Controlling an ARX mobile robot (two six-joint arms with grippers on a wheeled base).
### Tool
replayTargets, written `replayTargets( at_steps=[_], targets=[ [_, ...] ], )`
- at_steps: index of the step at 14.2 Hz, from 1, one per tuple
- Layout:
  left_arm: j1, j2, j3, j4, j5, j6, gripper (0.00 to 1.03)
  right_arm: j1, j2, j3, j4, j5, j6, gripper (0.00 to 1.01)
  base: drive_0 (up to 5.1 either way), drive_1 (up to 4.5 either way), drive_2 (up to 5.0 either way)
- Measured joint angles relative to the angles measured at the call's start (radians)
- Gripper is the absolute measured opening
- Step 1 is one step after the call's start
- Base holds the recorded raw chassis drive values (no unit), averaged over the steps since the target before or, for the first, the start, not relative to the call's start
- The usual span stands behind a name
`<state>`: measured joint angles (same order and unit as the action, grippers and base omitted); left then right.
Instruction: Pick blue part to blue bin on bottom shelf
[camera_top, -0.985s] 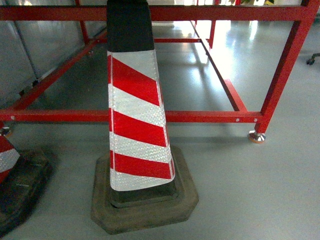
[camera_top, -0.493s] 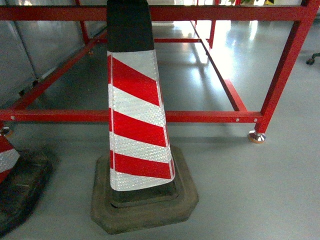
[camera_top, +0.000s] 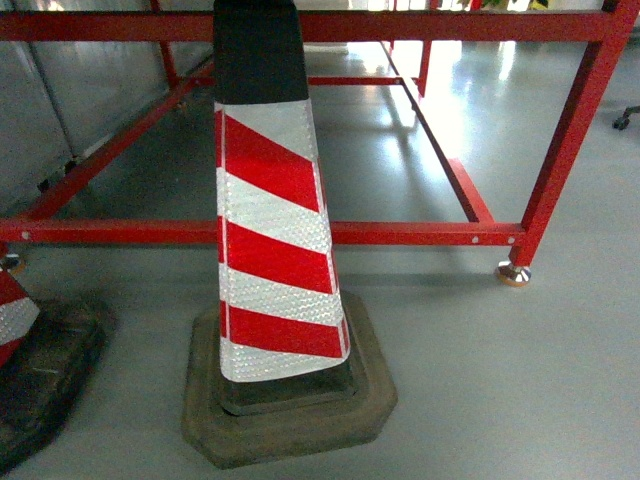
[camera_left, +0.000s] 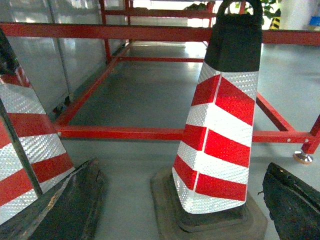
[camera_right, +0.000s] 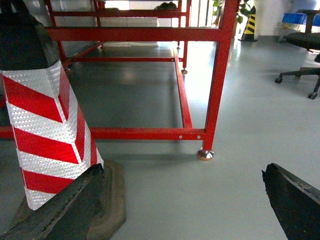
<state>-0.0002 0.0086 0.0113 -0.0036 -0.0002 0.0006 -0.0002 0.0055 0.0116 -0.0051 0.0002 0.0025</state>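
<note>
Locating the blue part comes first: neither it nor the bin shows. Both claws, left claw (camera_left: 182, 200) and right claw (camera_right: 182, 200), hang released, empty; steer around the cone (camera_top: 272, 230).

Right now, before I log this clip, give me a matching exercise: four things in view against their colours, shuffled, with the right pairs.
Things:
1. cone top
2. frame rail
3. frame foot
4. floor

Colours:
A. red
B. shiny metal
C. black
D. pale grey

Pairs: 1-C, 2-A, 3-B, 4-D
</note>
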Motion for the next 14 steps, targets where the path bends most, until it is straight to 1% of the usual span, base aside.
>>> replayTargets(
  at_steps=[14],
  targets=[
    [0.0, 0.0, 0.0, -0.001, 0.0, 0.0, 0.98, 0.0, 0.0, 0.0, -0.001, 0.0, 0.0, 0.98, 0.0, 0.0, 0.0]
  ],
)
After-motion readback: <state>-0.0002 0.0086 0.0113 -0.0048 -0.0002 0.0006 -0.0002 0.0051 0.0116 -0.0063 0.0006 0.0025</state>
